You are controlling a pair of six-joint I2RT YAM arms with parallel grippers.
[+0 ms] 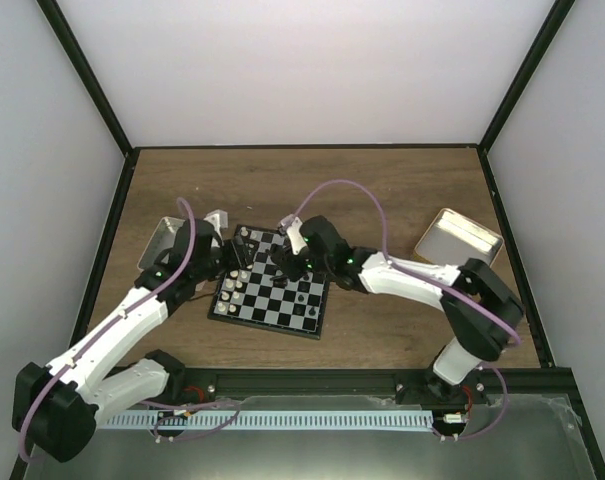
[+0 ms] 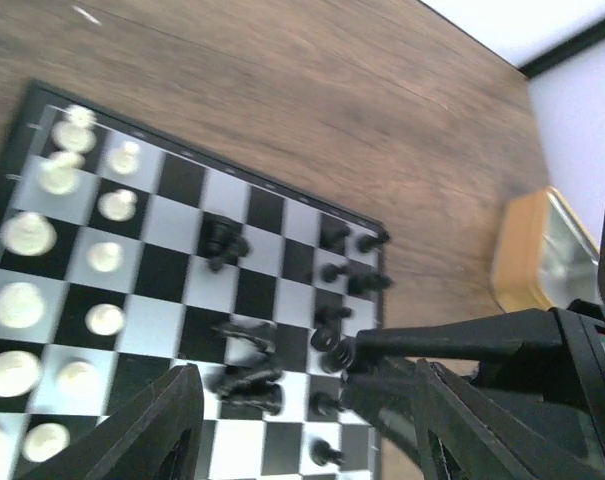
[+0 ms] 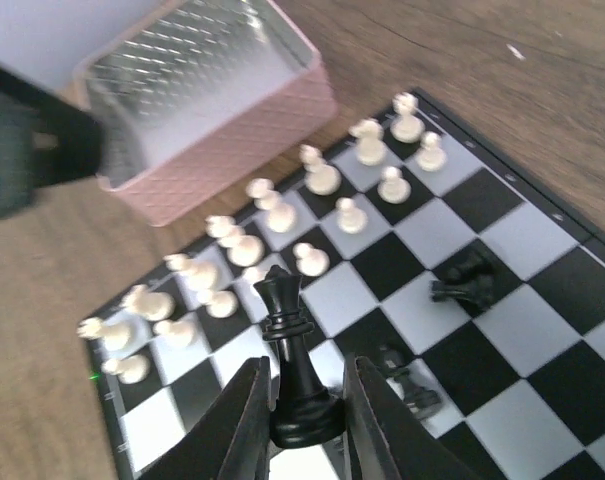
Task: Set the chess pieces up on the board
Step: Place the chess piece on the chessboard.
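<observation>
The board lies in the middle of the table. Cream pieces stand in two rows along its side near the pink tin, and they also show in the left wrist view. Black pieces stand near the opposite edge. Some black pieces lie tipped over mid-board. My right gripper is shut on the base of an upright black queen and holds it over the board. My left gripper is open and empty and hovers over the board's cream side, close to the right gripper.
The pinkish tin stands just off the board's cream side, on the left. The yellow-tan tin sits at the back right and shows in the left wrist view. Both arms crowd the board's far edge.
</observation>
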